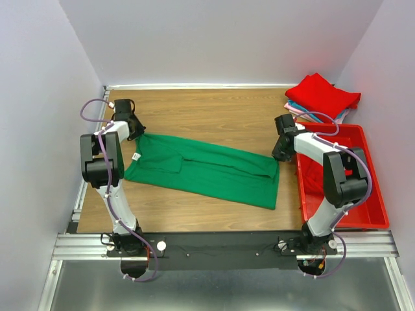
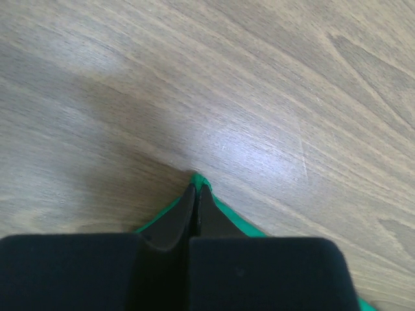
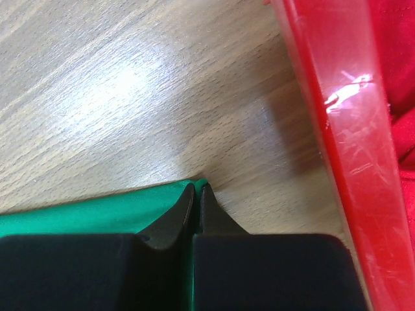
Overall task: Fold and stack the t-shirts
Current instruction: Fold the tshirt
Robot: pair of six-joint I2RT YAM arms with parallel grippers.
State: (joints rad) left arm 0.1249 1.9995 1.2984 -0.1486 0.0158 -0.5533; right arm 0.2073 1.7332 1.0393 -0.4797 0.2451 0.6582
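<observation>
Two thin pinches carry everything here, so the likeliest failure is a slipped corner. At the cloth's 10 o'clock corner the left tool (image 1: 138, 134) has only the very tip of the green shirt (image 1: 207, 170) between its fingers. If the arm lifts or pulls fast, the soft cotton could slide out and that end would drop in a heap on the tabletop (image 1: 207, 110). The shirt lies lengthwise across the middle of the tabletop, from 9 to 3 o'clock, already doubled along its length, its white label (image 1: 136, 157) showing near the left end. An uneven lift by the two arms would, I judge, skew that fold or drag the lower layer out of line. At the 3 o'clock end the right tool (image 1: 280, 154) bites an equally small tip just beside the wall of the red bin (image 1: 375, 194), so a swing toward 3 o'clock could knock the bin or snag cloth on its rim. Folded shirts (image 1: 322, 97) sit at 1 o'clock, apart from both arms. Left tool: clenched, fingers nearly meeting, gripping the green corner low against the tabletop. Right tool: likewise clenched on the shirt's corner, not touching the bin.
</observation>
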